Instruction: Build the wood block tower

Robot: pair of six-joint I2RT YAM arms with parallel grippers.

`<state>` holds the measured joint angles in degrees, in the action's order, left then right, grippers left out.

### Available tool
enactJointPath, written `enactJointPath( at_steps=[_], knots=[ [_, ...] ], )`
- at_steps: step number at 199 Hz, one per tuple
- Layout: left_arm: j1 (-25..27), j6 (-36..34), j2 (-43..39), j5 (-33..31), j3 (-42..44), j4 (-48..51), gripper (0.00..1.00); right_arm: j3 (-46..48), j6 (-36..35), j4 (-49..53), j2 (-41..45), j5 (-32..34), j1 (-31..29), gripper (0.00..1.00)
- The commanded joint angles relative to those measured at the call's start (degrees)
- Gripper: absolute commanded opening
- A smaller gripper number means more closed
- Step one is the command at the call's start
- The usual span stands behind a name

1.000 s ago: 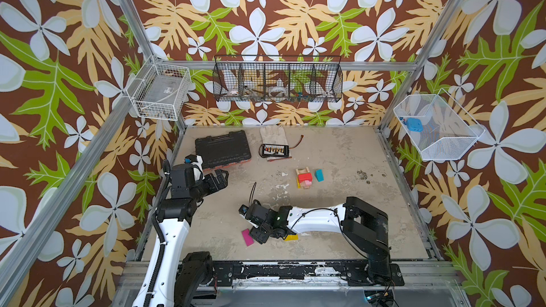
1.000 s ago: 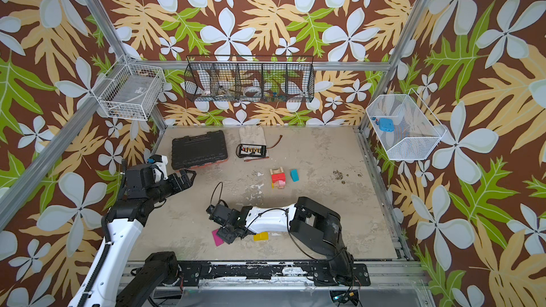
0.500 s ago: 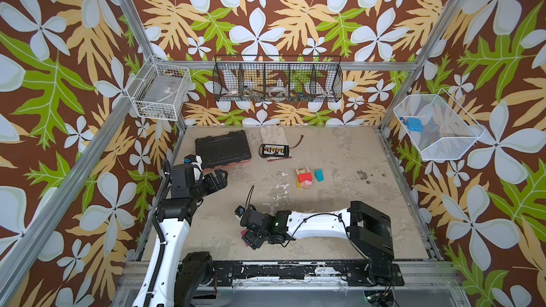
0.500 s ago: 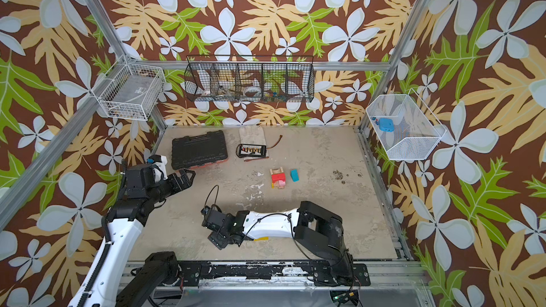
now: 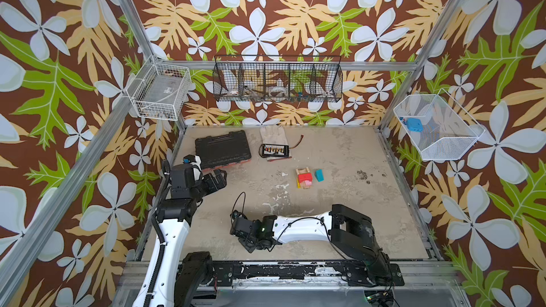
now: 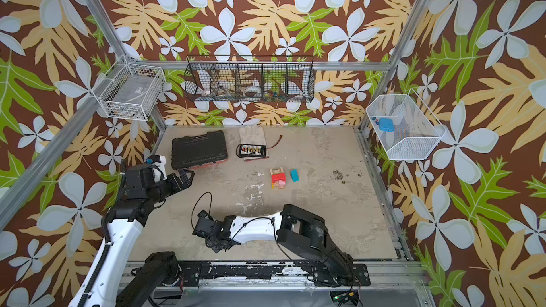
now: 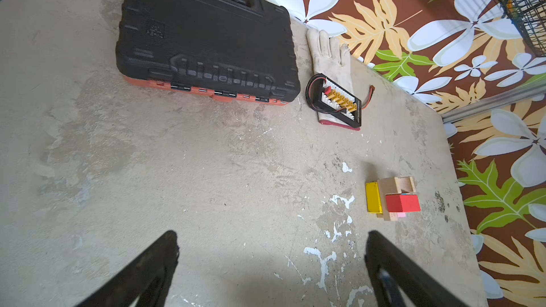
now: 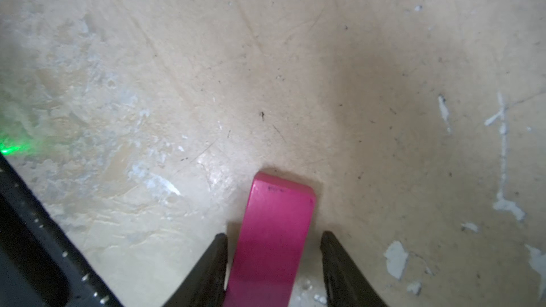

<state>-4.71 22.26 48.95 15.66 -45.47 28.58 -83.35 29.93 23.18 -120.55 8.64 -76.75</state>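
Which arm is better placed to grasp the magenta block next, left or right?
Right. The right gripper straddles the magenta block, one finger each side. The left gripper hangs open near the black case, nothing between its fingers.

Both top views: whole table [image 5: 339, 172] is seen from high above its front edge, angled down. Left wrist: tool case [image 7: 206, 39] and block stack [image 7: 396, 196] are seen obliquely, shared with top views. Right wrist: table is seen close-up.
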Motion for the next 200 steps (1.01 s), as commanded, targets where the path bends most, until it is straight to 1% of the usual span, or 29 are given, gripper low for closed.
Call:
enactJointPath(
  at_steps=[1,38,60,80,131,200],
  knots=[
    [-0.1,-0.2,0.0,-0.2,-0.2,-0.3,1.00,-0.2,2.1,3.2,-0.6,2.6,0.0,0.43],
    [-0.1,-0.2,-0.1,-0.2,-0.2,-0.3,1.00,0.7,3.1,4.7,0.9,5.6,0.3,0.31],
    [-0.1,-0.2,-0.2,-0.3,-0.2,-0.3,1.00,2.9,2.9,3.5,2.8,4.7,1.3,0.23],
    [-0.1,-0.2,-0.3,-0.4,-0.2,-0.3,1.00,5.1,2.9,2.9,4.8,3.4,3.3,0.19],
    [0.0,-0.2,-0.3,-0.4,-0.2,-0.3,1.00,11.3,2.1,2.8,12.4,5.1,9.1,0.19],
    [0.0,-0.1,-0.3,-0.5,-0.2,-0.2,1.00,14.3,0.4,4.4,23.2,7.4,15.8,0.19]
  ],
)
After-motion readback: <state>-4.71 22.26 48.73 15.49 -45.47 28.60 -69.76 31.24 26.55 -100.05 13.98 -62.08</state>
